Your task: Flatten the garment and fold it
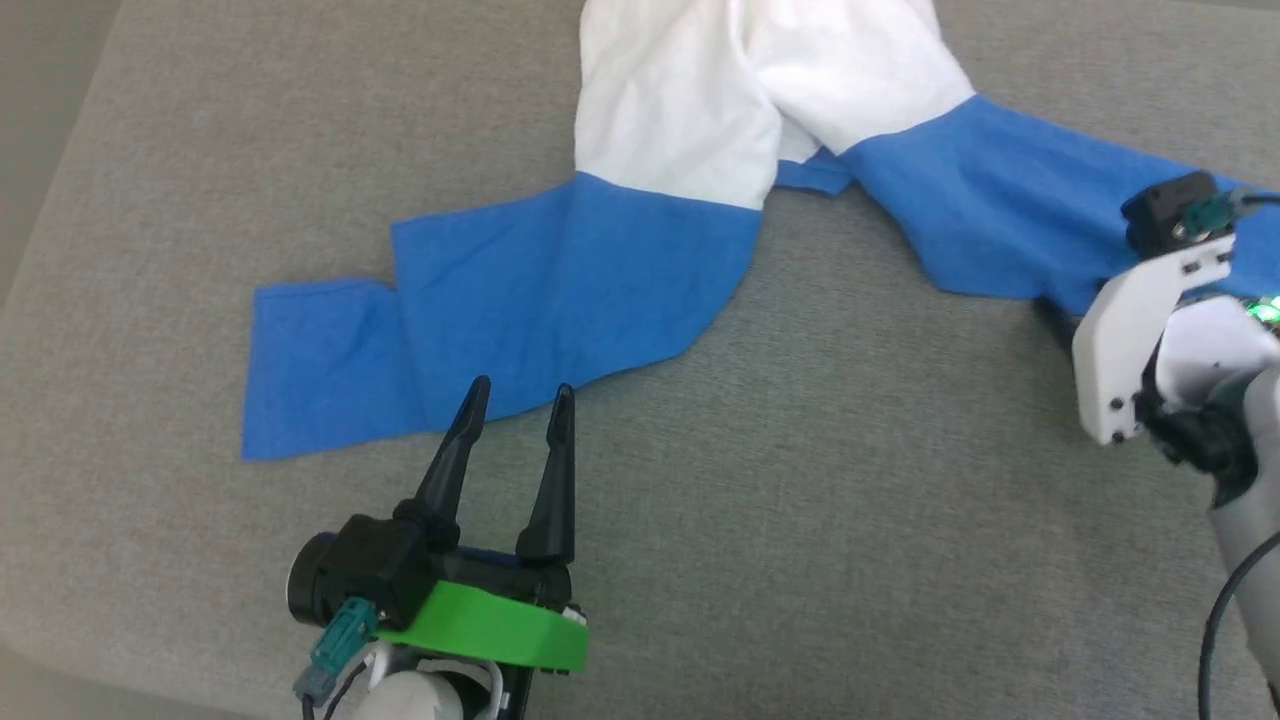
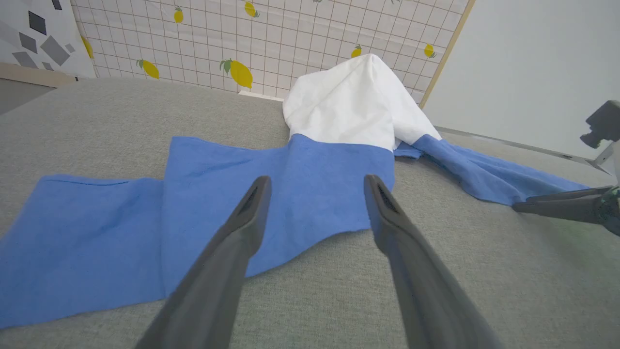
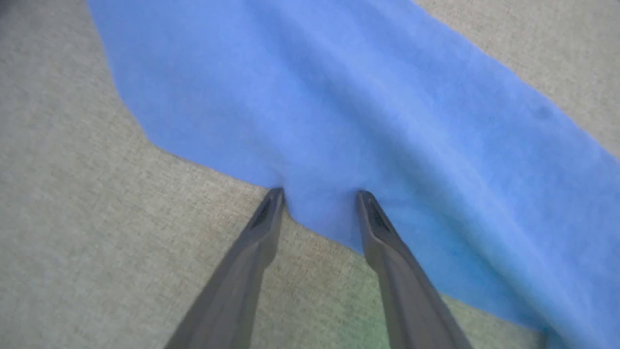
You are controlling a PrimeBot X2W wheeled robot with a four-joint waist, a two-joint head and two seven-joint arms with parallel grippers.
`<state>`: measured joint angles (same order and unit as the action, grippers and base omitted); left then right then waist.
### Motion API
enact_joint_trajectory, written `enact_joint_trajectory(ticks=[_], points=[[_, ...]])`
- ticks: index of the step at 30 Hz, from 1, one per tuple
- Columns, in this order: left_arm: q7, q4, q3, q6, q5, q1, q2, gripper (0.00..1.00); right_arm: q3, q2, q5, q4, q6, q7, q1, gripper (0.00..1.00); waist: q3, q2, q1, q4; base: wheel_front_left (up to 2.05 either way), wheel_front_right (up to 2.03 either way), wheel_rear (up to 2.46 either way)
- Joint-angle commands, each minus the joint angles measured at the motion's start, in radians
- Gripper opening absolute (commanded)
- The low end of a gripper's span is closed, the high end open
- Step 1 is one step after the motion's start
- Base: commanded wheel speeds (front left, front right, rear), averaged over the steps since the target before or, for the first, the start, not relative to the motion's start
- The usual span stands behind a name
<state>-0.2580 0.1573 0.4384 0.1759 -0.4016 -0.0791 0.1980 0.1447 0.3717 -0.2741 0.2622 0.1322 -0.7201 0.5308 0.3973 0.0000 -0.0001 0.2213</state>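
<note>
The garment (image 1: 680, 110) lies at 12 o'clock, sleeves (image 1: 560, 270) reaching 8 and 3. Your right gripper (image 3: 319, 193), spread, straddles its sleeve's edge; left gripper (image 1: 520, 390), spread, hovers at the other. Bite deep, then pull both outward.

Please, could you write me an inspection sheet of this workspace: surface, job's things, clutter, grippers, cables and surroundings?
Surface: grey woven surface.
Job's things: garment, white body bunched; both blue sleeves spread toward the robot.
Clutter: nothing seen.
Grippers: left gripper open, tips at one sleeve's edge; right gripper open, astride the other sleeve's edge.
Cables: dark cable beside the right arm.
Surroundings: lemon-patterned tiled wall; plain pale wall.
</note>
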Motion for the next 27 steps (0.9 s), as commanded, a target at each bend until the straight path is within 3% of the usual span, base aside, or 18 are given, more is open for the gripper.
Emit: enact_joint_trajectory(ticks=[1, 7, 16, 22, 27], points=[[-0.004, -0.005, -0.005, -0.005, 0.013, -0.013, -0.006, 1.00, -0.004, -0.007, -0.001, 0.039, -0.002, -0.014, -0.001, 0.00, 0.007, 0.0000, 0.0001, 0.006, 0.00, 0.00, 0.00], [-0.004, -0.012, -0.023, -0.013, 0.024, -0.003, -0.013, 1.00, -0.126, -0.024, -0.011, 0.033, -0.002, 0.044, 0.005, 0.00, -0.022, 0.0000, 0.0001, -0.029, 0.00, 0.00, 0.00], [-0.004, -0.027, -0.027, -0.030, 0.024, 0.026, -0.031, 1.00, -0.507, 0.122, 0.032, -0.124, -0.002, -0.013, -0.049, 0.00, -0.085, 0.0000, 0.0001, -0.067, 0.00, 0.00, 0.00], [-0.004, -0.032, -0.026, -0.041, 0.022, 0.043, -0.033, 1.00, -0.746, 0.177, 0.102, -0.208, -0.002, -0.075, -0.103, 0.00, -0.098, 0.0000, 0.0001, -0.050, 0.00, 0.00, 0.00], [-0.004, -0.041, -0.025, -0.048, 0.016, 0.056, -0.029, 1.00, -0.831, 0.142, 0.145, -0.189, -0.002, -0.097, -0.231, 0.00, -0.110, 0.0000, 0.0001, -0.033, 0.00, 0.00, 0.00]])
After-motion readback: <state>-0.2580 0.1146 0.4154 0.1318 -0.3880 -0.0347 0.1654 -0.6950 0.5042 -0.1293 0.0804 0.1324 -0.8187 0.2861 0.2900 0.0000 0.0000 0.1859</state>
